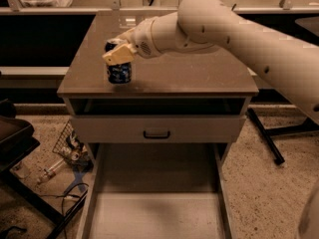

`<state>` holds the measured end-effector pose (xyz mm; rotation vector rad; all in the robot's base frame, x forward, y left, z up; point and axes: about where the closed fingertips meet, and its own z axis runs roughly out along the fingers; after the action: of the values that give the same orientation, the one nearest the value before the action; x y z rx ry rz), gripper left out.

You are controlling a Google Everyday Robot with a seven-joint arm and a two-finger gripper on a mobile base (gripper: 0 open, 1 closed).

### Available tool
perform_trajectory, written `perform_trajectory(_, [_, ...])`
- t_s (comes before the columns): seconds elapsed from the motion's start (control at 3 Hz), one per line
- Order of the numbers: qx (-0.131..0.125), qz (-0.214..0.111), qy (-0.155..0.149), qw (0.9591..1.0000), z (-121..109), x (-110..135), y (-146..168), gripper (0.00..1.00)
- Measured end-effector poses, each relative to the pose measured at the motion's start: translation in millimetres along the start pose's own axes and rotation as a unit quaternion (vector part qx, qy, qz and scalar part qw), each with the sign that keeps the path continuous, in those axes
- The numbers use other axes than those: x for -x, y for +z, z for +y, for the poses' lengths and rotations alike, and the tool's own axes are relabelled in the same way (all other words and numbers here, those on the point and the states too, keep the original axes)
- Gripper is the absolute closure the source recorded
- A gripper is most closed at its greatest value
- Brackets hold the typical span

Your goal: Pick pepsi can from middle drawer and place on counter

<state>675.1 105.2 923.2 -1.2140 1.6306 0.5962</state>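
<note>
The pepsi can (118, 72) stands upright near the front left of the counter (199, 73), touching it or just above it. My gripper (118, 52) comes in from the right on the big pale arm. It is shut on the can's top, with one cream finger (119, 54) across the can's upper part. The middle drawer (154, 213) is pulled far out below, and its bare floor holds nothing.
A drawer front with a dark handle (156, 133) sits just under the counter, with a dark gap above it. A wire basket and litter (70, 146) lie on the floor at the left, beside a dark cart (12, 138). A black stand leg (264, 136) is at the right.
</note>
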Motion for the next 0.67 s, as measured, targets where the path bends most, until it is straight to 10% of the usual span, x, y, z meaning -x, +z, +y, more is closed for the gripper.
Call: perform_trajectory(0.67, [0.009,-0.045,-0.044,0.998,5,22,80,1.0])
